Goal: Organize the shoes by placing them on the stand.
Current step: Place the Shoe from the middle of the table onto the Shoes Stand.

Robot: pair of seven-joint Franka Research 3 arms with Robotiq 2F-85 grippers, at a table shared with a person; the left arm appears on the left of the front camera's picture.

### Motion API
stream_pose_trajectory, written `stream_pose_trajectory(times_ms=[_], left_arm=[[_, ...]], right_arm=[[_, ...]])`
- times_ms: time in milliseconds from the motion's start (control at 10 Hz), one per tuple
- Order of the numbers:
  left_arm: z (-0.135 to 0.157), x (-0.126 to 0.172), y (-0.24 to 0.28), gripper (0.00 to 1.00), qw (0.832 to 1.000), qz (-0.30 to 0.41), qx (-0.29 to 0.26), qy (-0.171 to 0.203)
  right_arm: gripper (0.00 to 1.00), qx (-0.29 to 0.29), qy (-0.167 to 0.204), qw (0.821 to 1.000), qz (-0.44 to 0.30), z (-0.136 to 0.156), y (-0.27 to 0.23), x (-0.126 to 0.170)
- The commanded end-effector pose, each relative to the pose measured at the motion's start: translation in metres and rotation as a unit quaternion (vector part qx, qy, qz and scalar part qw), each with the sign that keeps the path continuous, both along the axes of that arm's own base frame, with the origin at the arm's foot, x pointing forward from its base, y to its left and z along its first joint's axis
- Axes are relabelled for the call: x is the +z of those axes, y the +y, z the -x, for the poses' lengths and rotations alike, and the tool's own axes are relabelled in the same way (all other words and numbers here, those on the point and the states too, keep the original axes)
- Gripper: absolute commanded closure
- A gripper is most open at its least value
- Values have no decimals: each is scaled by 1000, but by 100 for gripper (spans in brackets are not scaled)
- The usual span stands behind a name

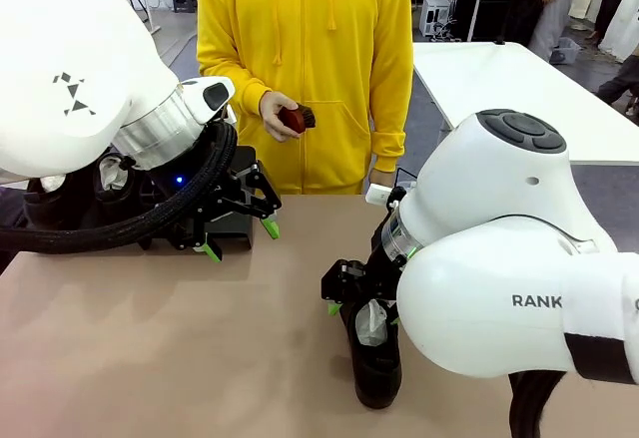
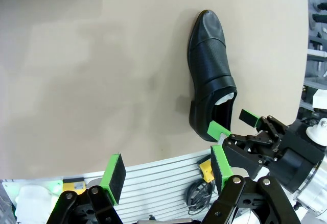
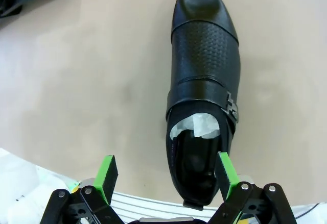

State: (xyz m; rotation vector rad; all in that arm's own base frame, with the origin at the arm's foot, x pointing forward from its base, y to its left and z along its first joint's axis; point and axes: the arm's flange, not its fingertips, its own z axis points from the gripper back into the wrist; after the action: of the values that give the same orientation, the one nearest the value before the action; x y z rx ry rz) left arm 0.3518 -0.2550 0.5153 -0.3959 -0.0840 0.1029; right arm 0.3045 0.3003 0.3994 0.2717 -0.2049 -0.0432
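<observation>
**Right pincer spread over the shoe's heel**

Green pads of the right pincer (image 3: pixel 166 175) stand wide apart, one touching or nearly touching the outer wall of the shoe (image 3: pixel 203 91) near its heel opening, the other out over bare bench (image 3: pixel 76 91) on the far side of it. That shoe lies flat on its sole just ahead of the pincer, toe pointing away, white paper (image 3: pixel 196 126) showing in the opening and a buckle strap across the instep. Nothing is gripped yet.

To take it well, I judge the pincer should shift sideways until the heel end sits between both pads, then come lower so the pads bear on the stiff heel walls, not on the soft collar or the paper. Glossy leather may slip, so close squarely.

Left pincer (image 1: pixel 240 226) hangs with its fingers apart and empty, close in front of the black stand (image 1: pixel 215 226), where other shoes (image 1: pixel 110 181) sit behind the arm. It lies fairly near the right pincer. A person beyond holds a small brush (image 1: pixel 296 119).
</observation>
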Motion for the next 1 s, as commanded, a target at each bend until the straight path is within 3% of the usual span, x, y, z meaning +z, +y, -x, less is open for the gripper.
stream_pose_trajectory(times_ms=[0,100,200,300,500,700,800,900], left_arm=[[1,0,1,13,1000,4,-1,2],[1,0,1,13,1000,4,-1,2],[1,0,1,13,1000,4,-1,2],[0,0,0,13,1000,0,0,0],[37,-11,-24,13,998,-48,27,-32],[67,-24,-47,13,992,-65,102,-27],[76,-30,-59,13,993,-74,89,-11],[85,-33,-72,13,993,-88,73,-27]], right_arm=[[0,-4,-42,999,13,-12,-33,32],[0,-29,-58,998,3,-30,-66,53],[0,-83,-52,995,-18,-52,-110,66],[0,-145,-62,988,-13,-67,-145,71],[0,-231,-34,972,-7,-88,-197,59],[0,-280,-13,960,7,-98,-220,42],[0,-312,-5,950,18,-103,-227,34],[0,-257,-22,966,-8,-95,-239,48]])
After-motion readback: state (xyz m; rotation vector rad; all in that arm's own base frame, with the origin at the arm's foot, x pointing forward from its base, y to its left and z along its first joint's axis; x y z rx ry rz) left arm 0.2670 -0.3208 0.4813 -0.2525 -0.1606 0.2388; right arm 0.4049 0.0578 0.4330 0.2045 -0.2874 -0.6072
